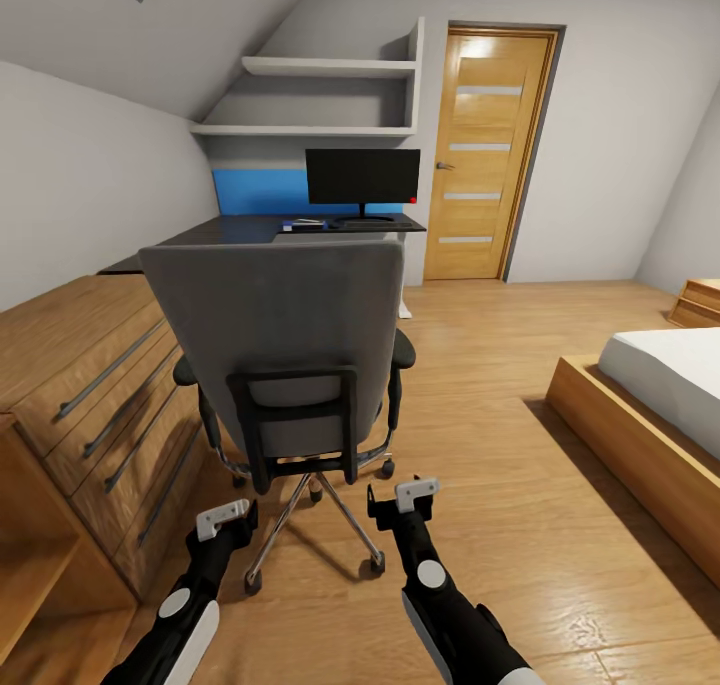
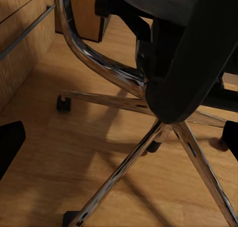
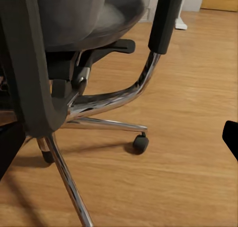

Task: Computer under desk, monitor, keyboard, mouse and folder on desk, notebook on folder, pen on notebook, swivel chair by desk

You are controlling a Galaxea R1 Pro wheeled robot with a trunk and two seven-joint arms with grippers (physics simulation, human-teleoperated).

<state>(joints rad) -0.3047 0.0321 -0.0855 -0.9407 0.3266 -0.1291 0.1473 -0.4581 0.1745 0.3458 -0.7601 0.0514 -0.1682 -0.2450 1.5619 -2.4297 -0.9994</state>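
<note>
The long black-topped desk [image 1: 225, 230] stands against the far wall, carrying the wide black monitor [image 1: 362, 177]. The grey upholstered swivel chair [image 1: 285, 335] faces it, back to the robot. Left gripper [image 1: 226, 520] and right gripper [image 1: 402, 496] hover open, empty, behind its chrome base.

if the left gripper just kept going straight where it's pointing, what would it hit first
Most likely the swivel chair: the left gripper points at its chrome base and the black back frame, with open floor between. Which part comes first is hard to judge.
</note>
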